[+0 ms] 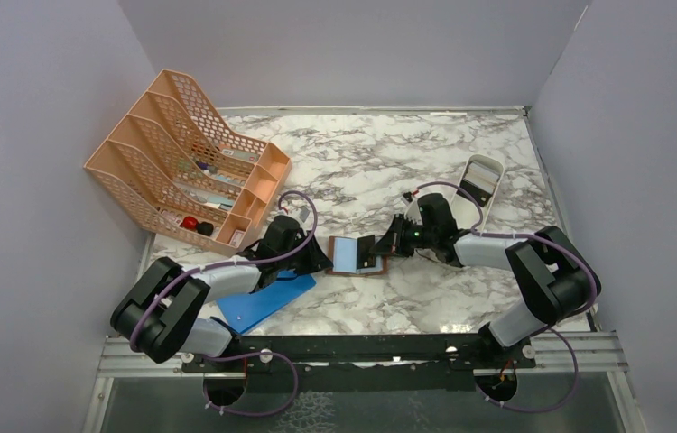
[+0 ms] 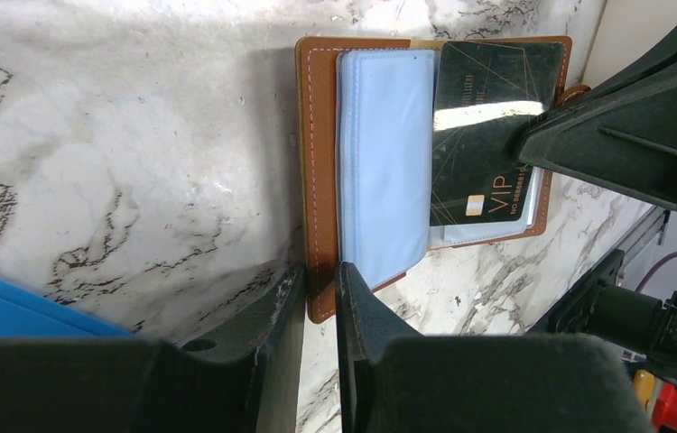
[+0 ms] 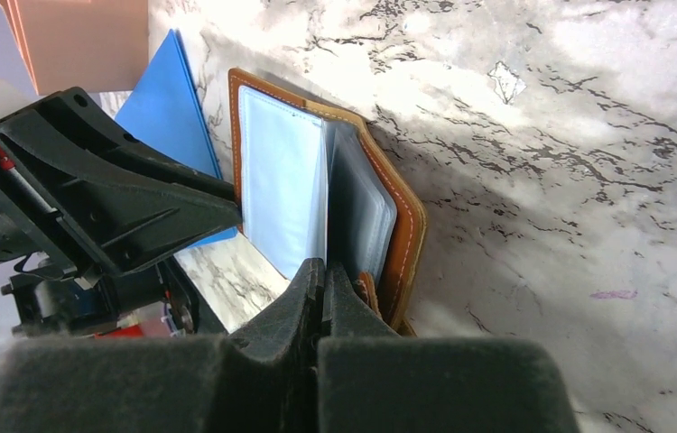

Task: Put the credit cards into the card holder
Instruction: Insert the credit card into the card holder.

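The brown leather card holder [image 1: 380,268] lies open on the marble. A light blue sheet [image 2: 380,153], larger than the dark card, covers its inside; I cannot tell whether it is a sleeve or the light blue card. My left gripper [image 2: 321,271] is shut on the holder's near brown edge [image 2: 317,135]. My right gripper [image 1: 387,245] is shut on the dark, almost black card [image 2: 484,135], marked VIP, and holds it over the holder's right half. In the right wrist view my jaws [image 3: 324,266] are closed at the holder's [image 3: 407,234] inner fold.
A large bright blue board [image 1: 263,302] lies under the left arm, just left of the holder. An orange mesh rack [image 1: 186,158] stands at the back left. A white oblong tray [image 1: 481,180] sits at the back right behind the right arm.
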Controlling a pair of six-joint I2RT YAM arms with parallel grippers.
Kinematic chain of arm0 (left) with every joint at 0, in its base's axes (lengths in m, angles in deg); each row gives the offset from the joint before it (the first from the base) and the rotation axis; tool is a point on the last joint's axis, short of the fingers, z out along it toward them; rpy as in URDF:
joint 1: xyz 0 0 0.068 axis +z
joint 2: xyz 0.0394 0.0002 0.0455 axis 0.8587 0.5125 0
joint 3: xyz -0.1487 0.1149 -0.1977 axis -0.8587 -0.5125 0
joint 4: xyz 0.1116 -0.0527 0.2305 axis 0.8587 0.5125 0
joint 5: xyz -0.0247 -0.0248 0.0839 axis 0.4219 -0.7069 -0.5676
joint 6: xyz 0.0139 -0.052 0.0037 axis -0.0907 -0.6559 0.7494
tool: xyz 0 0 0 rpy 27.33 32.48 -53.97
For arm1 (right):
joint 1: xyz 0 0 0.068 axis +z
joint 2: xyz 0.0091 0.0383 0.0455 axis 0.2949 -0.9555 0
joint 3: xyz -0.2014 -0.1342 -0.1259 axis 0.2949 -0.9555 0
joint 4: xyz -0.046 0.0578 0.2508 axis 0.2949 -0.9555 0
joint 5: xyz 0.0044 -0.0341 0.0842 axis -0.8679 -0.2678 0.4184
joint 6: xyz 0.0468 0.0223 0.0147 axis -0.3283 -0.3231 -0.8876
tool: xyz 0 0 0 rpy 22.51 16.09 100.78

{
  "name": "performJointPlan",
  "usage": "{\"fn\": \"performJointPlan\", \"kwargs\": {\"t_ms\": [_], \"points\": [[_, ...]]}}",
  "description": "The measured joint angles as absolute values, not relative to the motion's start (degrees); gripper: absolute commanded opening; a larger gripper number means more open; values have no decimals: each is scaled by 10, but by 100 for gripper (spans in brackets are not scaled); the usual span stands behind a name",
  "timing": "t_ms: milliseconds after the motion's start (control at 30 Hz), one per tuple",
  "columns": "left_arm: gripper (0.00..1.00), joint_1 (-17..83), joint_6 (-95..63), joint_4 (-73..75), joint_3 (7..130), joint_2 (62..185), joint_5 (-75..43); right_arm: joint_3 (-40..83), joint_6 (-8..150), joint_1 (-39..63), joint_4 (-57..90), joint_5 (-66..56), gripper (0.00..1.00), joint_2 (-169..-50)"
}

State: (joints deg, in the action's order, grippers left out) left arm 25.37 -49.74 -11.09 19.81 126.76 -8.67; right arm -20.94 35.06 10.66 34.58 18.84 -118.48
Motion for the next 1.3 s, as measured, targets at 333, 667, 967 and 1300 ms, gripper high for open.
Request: {"fn": "performJointPlan", "kwargs": {"t_ms": [333, 667, 967, 1300], "points": [[20, 255, -498, -123, 198, 1277, -81, -221, 329, 107, 369, 187, 1, -1185], [17, 255, -498, -123, 198, 1283, -80, -244, 293, 106, 417, 195, 1, -1194], [17, 255, -498, -126, 198, 1283, -74, -247, 269, 107, 447, 206, 1, -1207], [17, 255, -498, -126, 198, 1283, -72, -254, 255, 107, 475, 216, 1, -1225]]}}
